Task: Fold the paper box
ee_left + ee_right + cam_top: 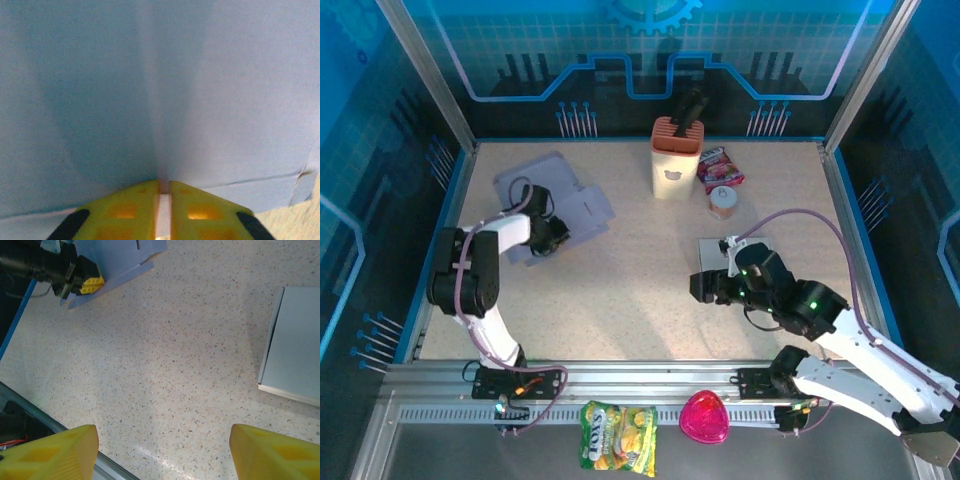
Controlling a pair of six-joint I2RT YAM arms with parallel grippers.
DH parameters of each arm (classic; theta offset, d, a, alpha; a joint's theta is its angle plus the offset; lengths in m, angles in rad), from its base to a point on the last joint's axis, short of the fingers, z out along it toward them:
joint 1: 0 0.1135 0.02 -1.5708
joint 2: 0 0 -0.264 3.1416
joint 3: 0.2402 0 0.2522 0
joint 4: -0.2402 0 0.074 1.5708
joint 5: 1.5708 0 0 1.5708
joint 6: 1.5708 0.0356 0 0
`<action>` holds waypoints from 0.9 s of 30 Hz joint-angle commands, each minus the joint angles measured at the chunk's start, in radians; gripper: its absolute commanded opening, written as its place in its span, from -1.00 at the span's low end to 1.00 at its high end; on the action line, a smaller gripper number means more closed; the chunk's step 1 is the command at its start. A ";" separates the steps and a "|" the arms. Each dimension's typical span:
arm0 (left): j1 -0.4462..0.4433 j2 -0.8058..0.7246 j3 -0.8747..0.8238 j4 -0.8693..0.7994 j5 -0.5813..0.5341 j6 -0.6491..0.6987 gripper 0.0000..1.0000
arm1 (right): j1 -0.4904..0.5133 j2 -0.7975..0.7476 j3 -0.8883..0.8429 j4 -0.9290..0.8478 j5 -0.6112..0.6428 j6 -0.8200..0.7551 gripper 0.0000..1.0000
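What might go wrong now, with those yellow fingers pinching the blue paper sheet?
1. The left fingers pinch just a thin edge of the paper box, so the sheet might slip out or crease in the wrong place.
2. The right fingers hang open over the bare table, apart from the box. Nothing steadies it, so a pull may drag the whole sheet instead of folding it.

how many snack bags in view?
2. A yellow printed snack bag lies at the near edge, left of a pink heart-shaped object; a red-and-pink packet sits at the back, right of the tan canister. The arms may hide more.
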 commanded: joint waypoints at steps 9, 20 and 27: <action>-0.526 -0.259 -0.418 0.200 -0.153 -0.341 -0.75 | 0.030 0.023 -0.143 0.220 -0.051 0.198 0.42; -0.715 -0.477 -0.353 0.085 -0.268 -0.420 -0.49 | 0.025 0.300 -0.298 0.680 -0.036 0.529 0.40; -0.390 -0.580 -0.333 0.005 -0.105 -0.221 -0.40 | -0.030 0.480 -0.379 0.960 -0.052 0.716 0.36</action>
